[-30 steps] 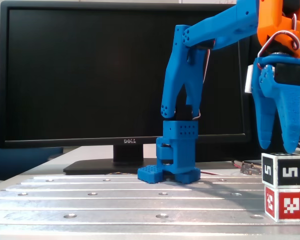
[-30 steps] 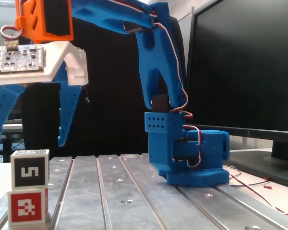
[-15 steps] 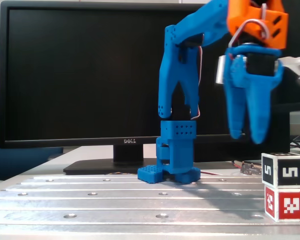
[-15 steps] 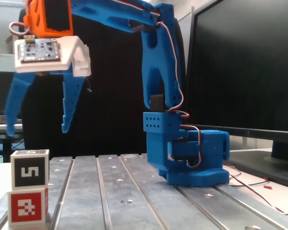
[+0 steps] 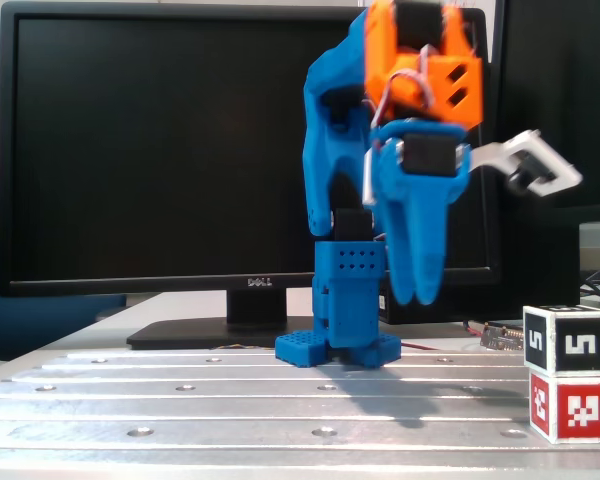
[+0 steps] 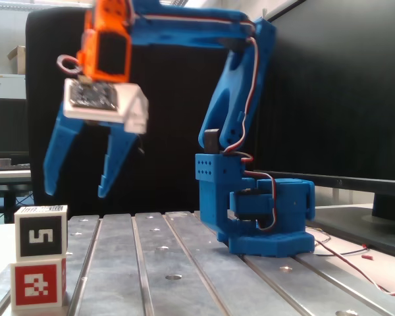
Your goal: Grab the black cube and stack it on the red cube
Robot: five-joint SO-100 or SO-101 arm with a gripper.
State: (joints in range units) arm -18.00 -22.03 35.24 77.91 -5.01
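At right edge of surface [image 5: 180,400] in a fixed view, black cube [image 5: 566,340] sits squarely on red cube [image 5: 570,407]; other fixed view shows same stack at left, black cube [image 6: 41,231] over red cube [image 6: 38,283]. End effector [image 6: 78,187] spread wide, empty, raised, well apart from stack; seen edge-on [image 5: 417,285] near arm base [image 5: 342,345]. Stack looks done. Judgement: retreat step; clear upward and away, no sweep near cubes, avoid jolting surface

One black cube [image 5: 566,338], one red cube [image 5: 571,407], more than one monitor [image 5: 160,150], one arm [image 6: 232,131].
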